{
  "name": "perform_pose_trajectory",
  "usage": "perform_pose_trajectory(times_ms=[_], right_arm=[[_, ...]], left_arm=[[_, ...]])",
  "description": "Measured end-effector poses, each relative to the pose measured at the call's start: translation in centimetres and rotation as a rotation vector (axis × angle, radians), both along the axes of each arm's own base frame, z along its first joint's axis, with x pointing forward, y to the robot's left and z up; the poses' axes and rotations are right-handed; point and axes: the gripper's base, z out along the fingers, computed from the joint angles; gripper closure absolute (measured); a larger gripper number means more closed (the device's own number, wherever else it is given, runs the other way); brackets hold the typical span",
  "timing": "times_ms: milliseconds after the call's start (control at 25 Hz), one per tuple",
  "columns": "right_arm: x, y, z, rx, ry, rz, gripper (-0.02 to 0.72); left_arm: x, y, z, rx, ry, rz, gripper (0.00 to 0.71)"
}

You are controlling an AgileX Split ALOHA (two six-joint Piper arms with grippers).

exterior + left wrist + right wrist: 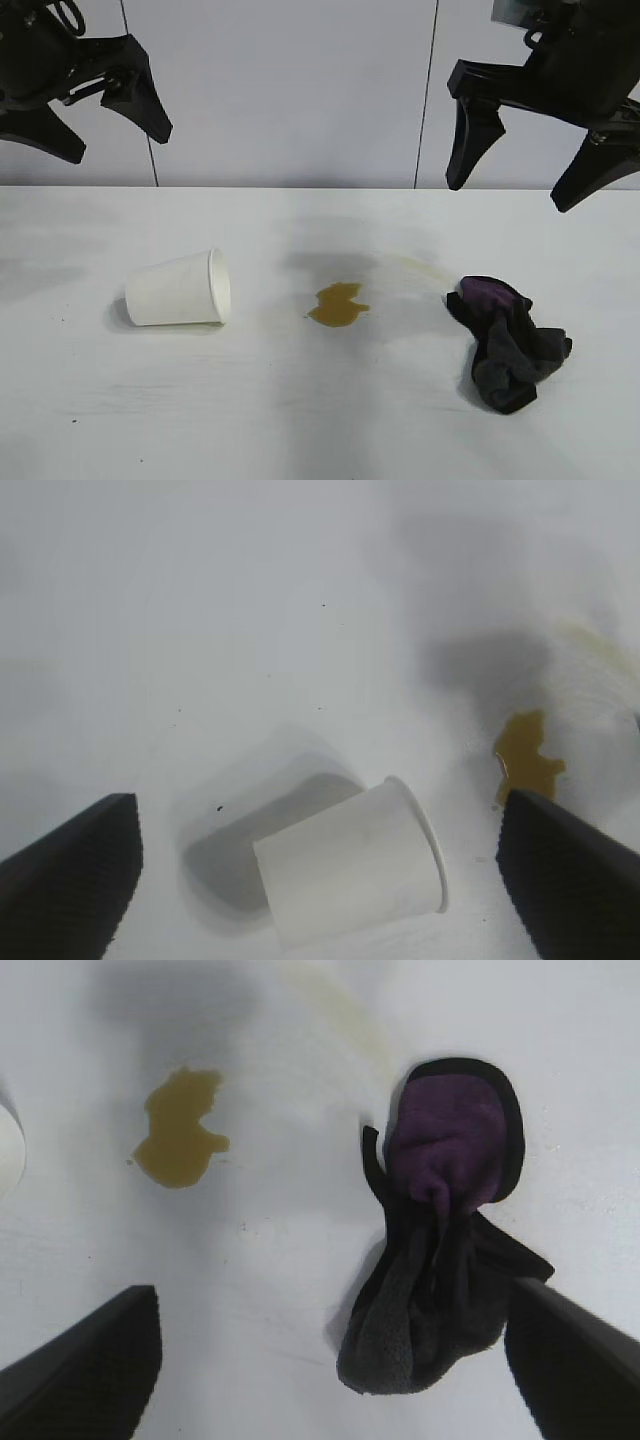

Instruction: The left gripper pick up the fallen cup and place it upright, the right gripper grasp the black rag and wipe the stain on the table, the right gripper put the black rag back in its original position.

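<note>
Cup (178,289) lies sideways on tabletop (300,420): light, crushable; grip mid-wall gently. Left tool (75,105) and right tool (515,165) hang released, empty.

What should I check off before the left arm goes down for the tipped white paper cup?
1. White paper cup lies on its side, nothing touching it: ok.
2. Left gripper open, raised above the white tabletop: ok.
3. Cup between the left fingers in the left wrist view: ok.
4. Right gripper open, raised above the black rag with purple patch: ok.
5. Yellowish-brown stain wiped: not ok.
</note>
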Motion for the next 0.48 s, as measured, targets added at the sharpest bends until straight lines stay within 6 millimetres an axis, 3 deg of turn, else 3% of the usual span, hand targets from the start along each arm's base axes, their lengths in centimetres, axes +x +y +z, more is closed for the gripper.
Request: perform_pose_trajectory(times_ms=[320,400,480], right_arm=[[0.0,0.0,0.0,0.0,0.0,0.0,0.063],[0.0,0.0,0.0,0.0,0.0,0.0,0.063],[0.0,0.0,0.0,0.0,0.0,0.0,0.063]], left_arm=[[0.3,0.0,0.3,-0.014,-0.027,0.014,0.015],[0.5,-0.2,1.0,0.024,-0.043,-0.072,0.015],[0.2,-0.9,1.1,0.107,-0.025,-0.284,0.015]])
